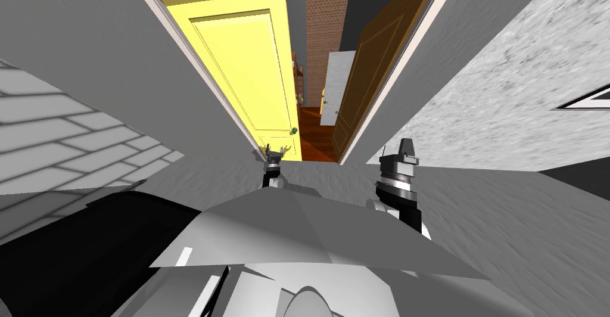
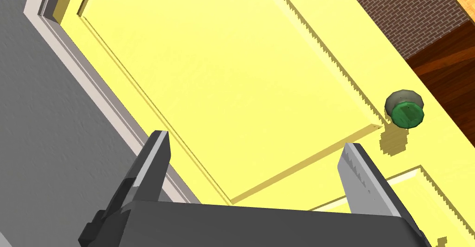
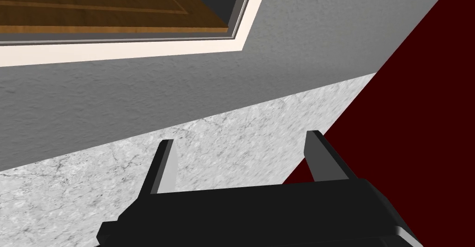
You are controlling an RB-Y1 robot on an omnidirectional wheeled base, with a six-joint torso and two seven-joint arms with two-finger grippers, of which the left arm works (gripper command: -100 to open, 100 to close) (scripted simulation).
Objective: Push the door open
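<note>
Pre-push step: left tool (image 2: 254, 139), fingers spread and empty, faces the yellow panelled door (image 2: 232, 72), which stands partly ajar, and sits short of its round green knob (image 2: 405, 111). Next move likely means pressing forward on the door's knob side. Right tool (image 3: 240, 137) is also spread and empty, off to the side of the door.

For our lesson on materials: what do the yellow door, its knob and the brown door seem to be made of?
Yellow door: even matt yellow, raised panels; painted, base material unclear.
Knob: green face, grey collar; perhaps metal or glass, uncertain.
Brown door: streaky grain; looks like varnished wood.
</note>
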